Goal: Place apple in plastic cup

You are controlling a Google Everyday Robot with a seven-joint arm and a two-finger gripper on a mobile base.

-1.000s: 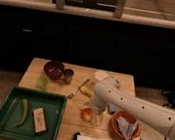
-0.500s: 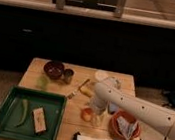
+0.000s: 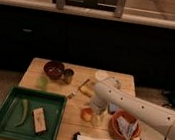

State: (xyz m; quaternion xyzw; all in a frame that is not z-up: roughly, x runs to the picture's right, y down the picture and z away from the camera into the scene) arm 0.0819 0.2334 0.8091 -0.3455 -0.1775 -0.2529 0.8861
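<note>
Apple (image 3: 87, 114), orange-red with a yellowish patch, sits on the wooden surface (image 3: 71, 118), not in any cup. Just right of the apple, the tool (image 3: 97, 112) hangs at the end of a white arm (image 3: 140, 110), its fingers spread wide and nothing gripped; whether it touches the apple I cannot tell. Under the tool, also just right of the apple, is a pale translucent shape (image 3: 98, 121) that I cannot identify. Further right of the apple stands an orange bowl (image 3: 116, 122) holding a crumpled packet (image 3: 127, 127). Nearer the camera than the apple lies a black-and-white brush (image 3: 94, 139). Left of the apple is a green tray (image 3: 7, 119) with a green pod (image 3: 24, 111) and a tan block (image 3: 39, 120). Beyond the apple are a yellow item (image 3: 85, 88), a small metal cup (image 3: 68, 75), a dark bowl (image 3: 54, 69) and a white round thing (image 3: 101, 75).
</note>
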